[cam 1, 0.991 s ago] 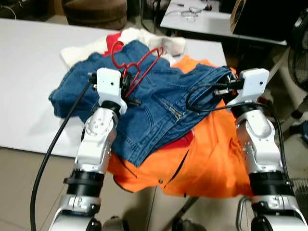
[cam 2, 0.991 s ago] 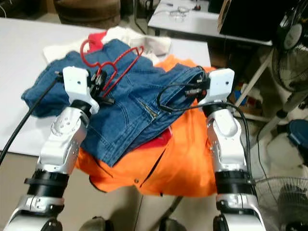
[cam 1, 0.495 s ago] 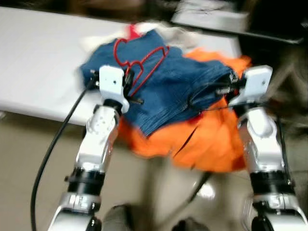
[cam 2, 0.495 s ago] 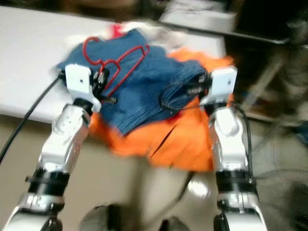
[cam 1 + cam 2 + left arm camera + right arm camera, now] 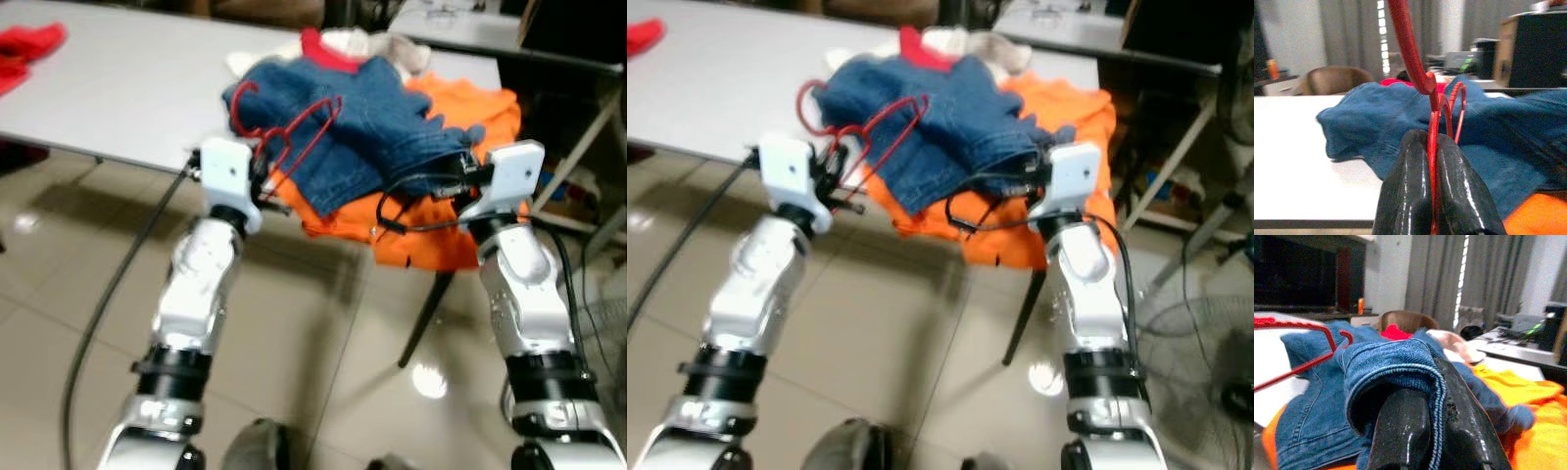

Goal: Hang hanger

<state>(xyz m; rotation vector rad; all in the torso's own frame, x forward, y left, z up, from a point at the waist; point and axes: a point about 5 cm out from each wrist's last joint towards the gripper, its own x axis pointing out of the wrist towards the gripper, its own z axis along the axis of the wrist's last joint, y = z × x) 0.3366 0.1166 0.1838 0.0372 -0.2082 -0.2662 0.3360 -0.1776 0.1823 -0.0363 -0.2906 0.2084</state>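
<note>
A red wire hanger (image 5: 286, 132) is held up in front of the clothes pile, and my left gripper (image 5: 266, 182) is shut on its lower wire. In the left wrist view both black fingers (image 5: 1409, 186) pinch the red hanger (image 5: 1410, 58). Blue jeans (image 5: 362, 113) lie bunched on top of an orange garment (image 5: 468, 110) at the table's near edge. My right gripper (image 5: 458, 178) is shut on a fold of the jeans. The right wrist view shows the denim hem (image 5: 1400, 364) clamped between the fingers (image 5: 1400, 431).
The white table (image 5: 118, 88) stretches to the left, with a red cloth (image 5: 29, 44) at its far corner and a white cloth (image 5: 387, 44) behind the pile. Below is a glossy tiled floor (image 5: 323, 323) and a dark table leg (image 5: 423, 313). A floor fan (image 5: 1200, 323) stands on the right.
The camera has backed away from the table, so the floor now shows. Both grippers keep their hold. The jeans look more bunched toward the table's edge.
</note>
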